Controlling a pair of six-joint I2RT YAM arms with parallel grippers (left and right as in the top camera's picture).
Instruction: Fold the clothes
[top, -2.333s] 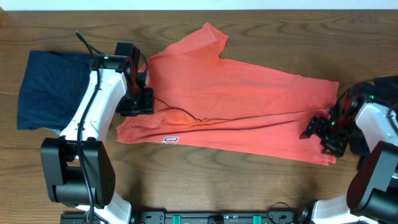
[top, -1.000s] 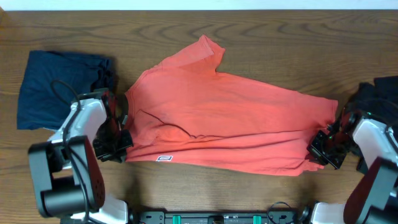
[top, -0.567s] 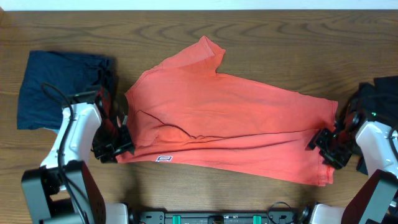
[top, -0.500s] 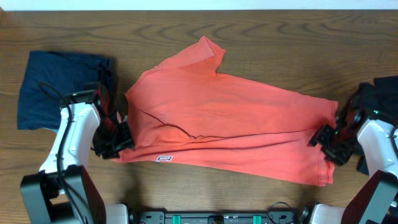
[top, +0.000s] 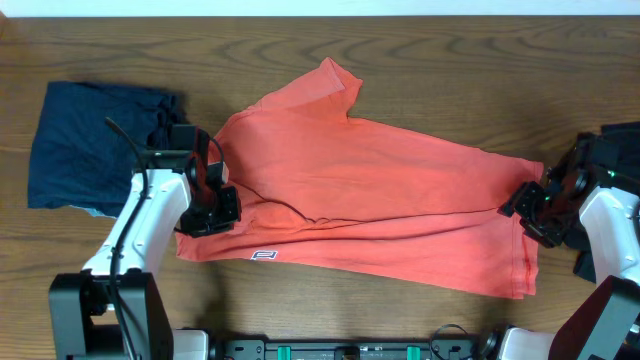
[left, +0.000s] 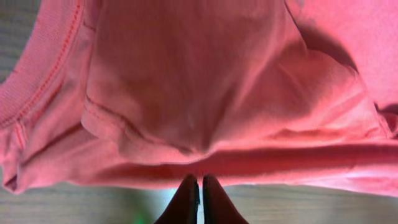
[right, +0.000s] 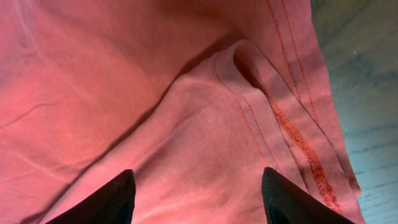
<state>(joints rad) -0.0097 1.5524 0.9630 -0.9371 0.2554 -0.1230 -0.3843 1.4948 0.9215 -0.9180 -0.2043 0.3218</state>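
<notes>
Across the middle of the table (top: 420, 50) the coral-red T-shirt (top: 380, 200) is spread lengthwise, its collar end to the left and its hem to the right, with one sleeve pointing toward the far edge. A long crease is seen along its near side, where one layer has been laid over another.

At the hem, the right gripper (right: 198, 173) was clamped a second ago; its fingers are now held wide apart above the stitched edge, and nothing is pinched. The near right corner of the cloth, lifted before, has dropped flat onto the wood.

At the collar end, the left gripper (left: 199, 182) has been moved from the shirt's near left corner up above its near edge. Its fingers are pressed together, and no cloth is seen between them, the fabric lying just beyond the tips.

The lengthwise fold is therefore judged laid and released; a crosswise fold remains. A navy garment (top: 90, 140) lies apart to the left.
</notes>
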